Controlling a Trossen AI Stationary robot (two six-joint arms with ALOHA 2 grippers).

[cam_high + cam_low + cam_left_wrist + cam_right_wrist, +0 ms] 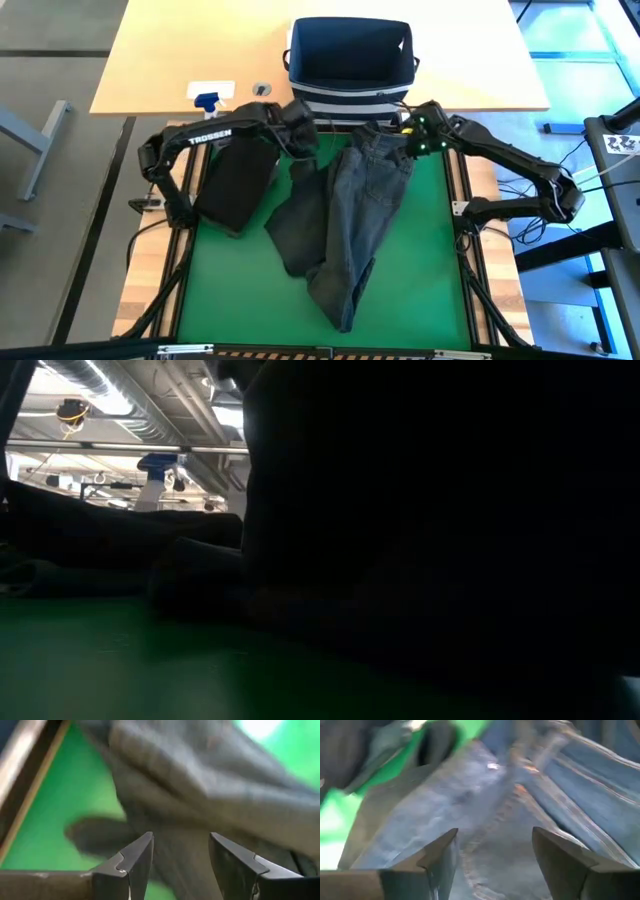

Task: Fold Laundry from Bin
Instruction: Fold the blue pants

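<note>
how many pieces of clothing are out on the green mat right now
2 clear ones: a black garment folded at the mat's left by the left arm, and grey-blue jeans spread down the middle. The darker cloth beside the jeans may be a third; the bin could hide more.

Lab or industrial test bay, not a home. Low view: high open ceiling (130, 410) with exposed ducts and pipes, strip lights, a blue-and-white spray bottle near the mat's back edge. High view: green mat (420, 250) in a dark metal frame (470, 260), set against a plain wood table (200, 50); grey concrete floor (60, 200); loose cables (530, 225) on the right side; printed marker tag (622, 143) on a grey stand. Two arms (200, 135) fixed to the frame. Reads as a robotics workcell.
</note>
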